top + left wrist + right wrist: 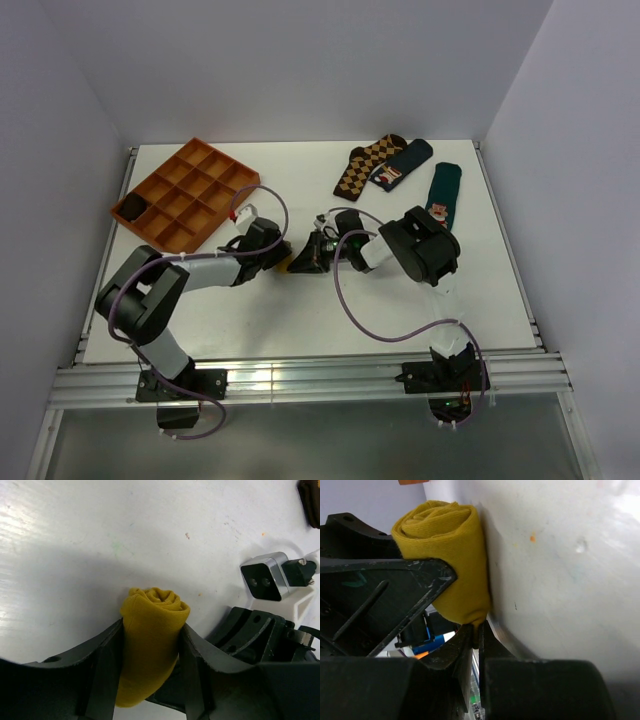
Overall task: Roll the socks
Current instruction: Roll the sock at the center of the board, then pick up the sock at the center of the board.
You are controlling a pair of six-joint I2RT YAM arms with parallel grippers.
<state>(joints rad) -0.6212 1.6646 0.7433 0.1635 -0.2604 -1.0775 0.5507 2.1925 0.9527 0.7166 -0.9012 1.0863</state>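
Scene: two robot arms reach inward from the near edge of a white table [420, 300] and meet near its middle.
Yellow sock [152, 630]: mustard-yellow knit fabric wound into a tight, short roll. One end shows the spiral of layers, and the outer layer is smooth and snug. No figure or pattern shows on the visible part.
Where the sock is: at the middle of the table, between the two grippers, with one side against the tabletop.
Left gripper [152, 628]: partly open, its two dark fingers pressed on opposite sides of the roll, gripping it across its width.
Right gripper [477, 630]: fingers drawn almost together, only a thin slit between them. The lower edge of the roll appears nipped at their tips.
Tray [128, 193]: orange with many compartments, at the far left. A dark item lies in its near-left compartment.
Other socks: a brown-and-tan diamond-patterned sock [365, 165] and two dark socks [405, 163] lie at the far right, well apart from the grippers.
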